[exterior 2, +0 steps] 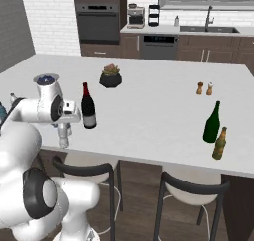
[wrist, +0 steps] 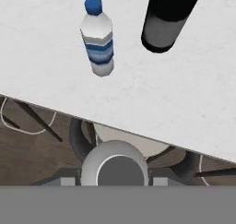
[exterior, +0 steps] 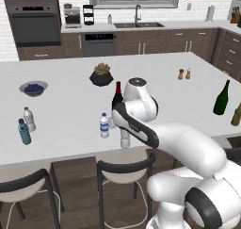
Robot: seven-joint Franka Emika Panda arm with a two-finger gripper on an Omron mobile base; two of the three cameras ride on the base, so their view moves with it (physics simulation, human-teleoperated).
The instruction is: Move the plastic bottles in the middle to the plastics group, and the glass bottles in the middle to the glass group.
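Observation:
My gripper (exterior: 124,130) (exterior 2: 63,128) points down at the counter's front edge, shut on the plain greyish plastic bottle (exterior: 125,139) (exterior 2: 63,138). From the hand view I look down on that bottle's round top (wrist: 115,165). I cannot tell whether it is off the surface. The blue-label plastic bottle (exterior: 104,126) (wrist: 98,38) stands just left of it. The dark glass bottle with a red neck (exterior: 117,94) (exterior 2: 89,108) stands behind. The plastics group (exterior: 26,125) is at the far left. At the right are the green (exterior: 221,98) (exterior 2: 212,123) and amber (exterior: 236,114) (exterior 2: 220,144) bottles of the glass group.
A dark bowl with a plant (exterior: 101,75) (exterior 2: 110,76) and a bowl of blueberries (exterior: 33,88) sit further back on the white counter (exterior: 160,89). Two shakers (exterior: 184,74) (exterior 2: 205,89) stand at the back right. Stools (exterior: 123,169) (exterior 2: 191,190) are tucked under the front edge.

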